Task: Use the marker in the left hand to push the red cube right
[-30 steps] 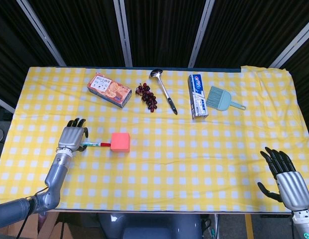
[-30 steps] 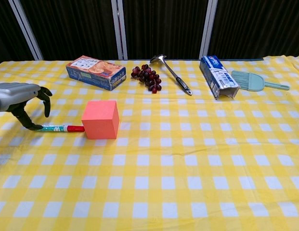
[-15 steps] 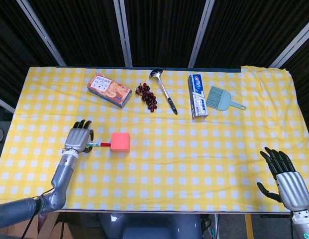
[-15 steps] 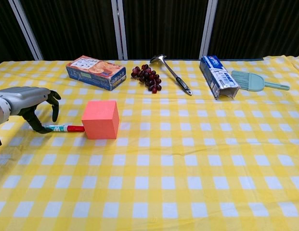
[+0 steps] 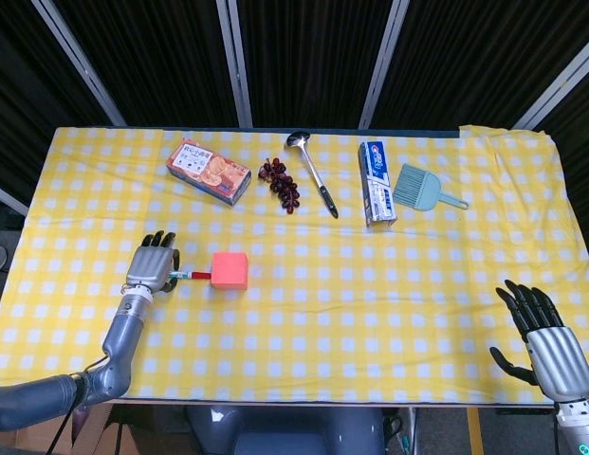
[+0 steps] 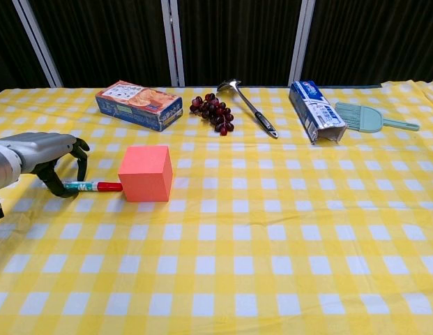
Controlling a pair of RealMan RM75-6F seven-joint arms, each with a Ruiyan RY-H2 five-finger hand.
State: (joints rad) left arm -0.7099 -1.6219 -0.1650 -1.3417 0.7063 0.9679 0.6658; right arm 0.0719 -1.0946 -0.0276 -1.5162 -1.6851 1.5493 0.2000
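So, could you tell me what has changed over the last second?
The left hand has slid right along the marker, closing in on the red cube, fingers curled over the marker's tail. The cube and marker have barely moved, if at all. The right hand stays open near the table's edge.

Red cube (image 5: 230,270), yellow-checked tablecloth (image 5: 370,303)

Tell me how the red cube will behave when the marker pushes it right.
The red cube sits flat on the checked cloth, so it should slide rather than roll. It is about as tall as wide and the marker meets it at its base, so tipping seems unlikely. The contact looks off-centre, so it may swivel.
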